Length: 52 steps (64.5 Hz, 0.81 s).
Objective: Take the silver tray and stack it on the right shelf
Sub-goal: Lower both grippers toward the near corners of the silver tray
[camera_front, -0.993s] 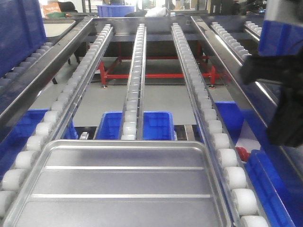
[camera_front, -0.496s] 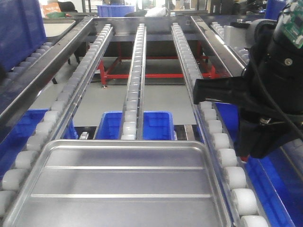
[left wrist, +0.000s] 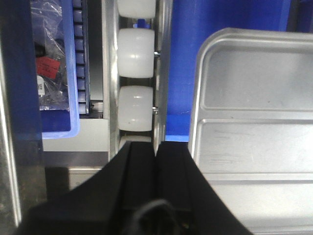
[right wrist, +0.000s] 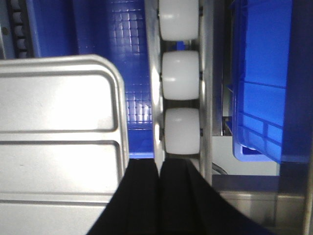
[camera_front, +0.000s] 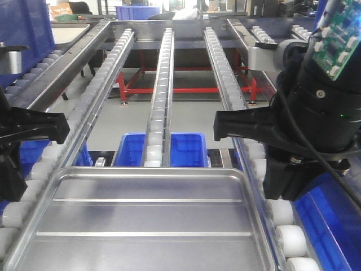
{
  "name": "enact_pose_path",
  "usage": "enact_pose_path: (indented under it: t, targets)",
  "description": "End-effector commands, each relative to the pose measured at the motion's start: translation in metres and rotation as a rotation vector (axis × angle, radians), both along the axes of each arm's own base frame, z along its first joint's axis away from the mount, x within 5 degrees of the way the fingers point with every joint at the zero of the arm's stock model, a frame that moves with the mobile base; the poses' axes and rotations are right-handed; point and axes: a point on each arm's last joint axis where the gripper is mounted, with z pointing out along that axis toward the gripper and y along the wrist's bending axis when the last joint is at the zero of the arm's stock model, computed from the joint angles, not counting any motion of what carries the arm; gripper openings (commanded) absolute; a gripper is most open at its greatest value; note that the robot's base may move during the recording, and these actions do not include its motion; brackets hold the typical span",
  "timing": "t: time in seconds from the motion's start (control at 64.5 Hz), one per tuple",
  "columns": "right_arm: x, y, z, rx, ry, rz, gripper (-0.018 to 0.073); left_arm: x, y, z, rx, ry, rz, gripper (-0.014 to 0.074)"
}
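Left hand, fingers pressed together and grasping nothing, is hovering over the left roller lane, just beside the left rim of the silver tray. The tray is lying flat across the roller lanes, between both hands. Right hand, likewise clenched and empty, is hovering over the right roller lane, beside the tray's right rim.

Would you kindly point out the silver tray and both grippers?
silver tray (camera_front: pixel 146 217), front-facing view, flat base between its two ridges.
left gripper (left wrist: pixel 156 151), left wrist view, seam between the fingertips.
right gripper (right wrist: pixel 159 167), right wrist view, seam between the fingertips.
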Motion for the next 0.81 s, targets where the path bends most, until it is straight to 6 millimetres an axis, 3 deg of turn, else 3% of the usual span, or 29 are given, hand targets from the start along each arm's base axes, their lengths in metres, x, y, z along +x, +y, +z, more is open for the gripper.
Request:
enact_pose_path:
  t: [0.0,0.217,0.465,0.667,0.791]
  targets:
    - [0.006,0.005,0.019,0.064,-0.105,0.026,0.0074,0.003,-0.007,0.017,-0.066,-0.061,0.002,-0.0094]
    - [0.007,0.007,0.019,0.073,-0.114,0.029,0.0074,-0.006,-0.021,0.017,-0.068,-0.064,-0.066,-0.0094]
    - [0.007,0.007,0.019,0.072,-0.113,0.028,0.0074,-0.006,-0.023,0.018,-0.078,-0.063,-0.063,-0.0094]
    - [0.005,0.004,0.017,0.046,-0.085,0.021,0.0074,0.001,-0.028,0.024,-0.059,-0.043,-0.056,-0.0094]
    - [0.004,0.003,0.016,0.031,-0.068,0.017,0.0074,0.006,-0.032,0.016,-0.011,0.018,-0.047,-0.0092]
